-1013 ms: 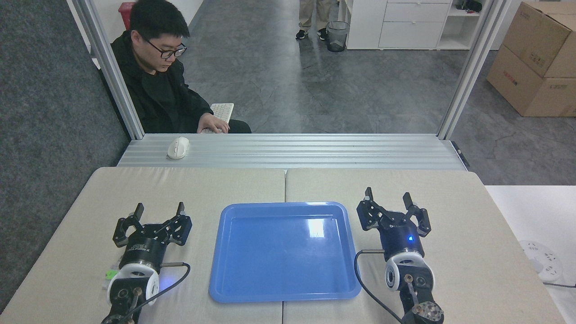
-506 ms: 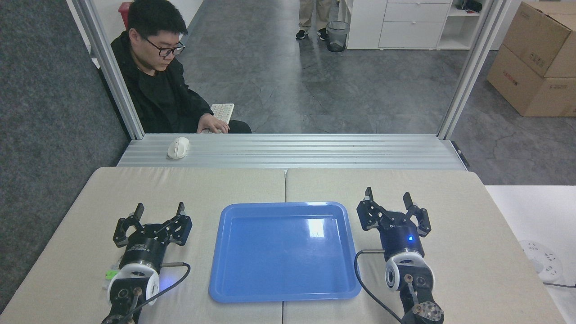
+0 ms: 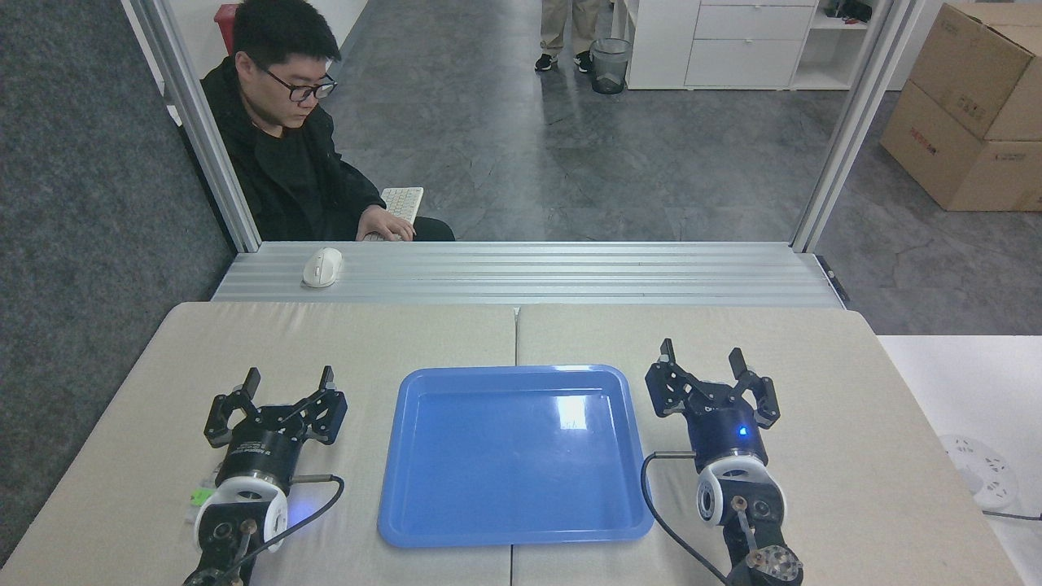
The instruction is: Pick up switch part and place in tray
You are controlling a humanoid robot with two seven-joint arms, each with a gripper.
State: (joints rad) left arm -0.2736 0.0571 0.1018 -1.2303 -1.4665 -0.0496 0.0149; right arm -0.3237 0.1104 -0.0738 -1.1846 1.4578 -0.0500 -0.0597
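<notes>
Nothing on the table is shifting across the last second: both arms are staying exactly where they were, and only the person (image 3: 285, 138) seated beyond the metal rail is moving his head slightly. The left gripper (image 3: 286, 381) is sitting over the beige pad to the left of the tray (image 3: 391, 488), its jaws standing wide apart and holding nothing; the right gripper (image 3: 702, 358) is waiting just off the tray's right rim, jaws likewise spread and empty. The switch part (image 3: 200, 495) is lying on the pad close to the near edge, tucked against the left side of the left arm's wrist housing, so that only a sliver of green and pale plastic is showing (its orientation cannot be made out). The tray itself is lying empty between the two arms. Since nothing is advancing, the pick appears not yet begun, and the left arm looks the likelier one to take it; it would probably need to pull back and swing outward, because the part is resting behind its fingertips rather than ahead of them.
</notes>
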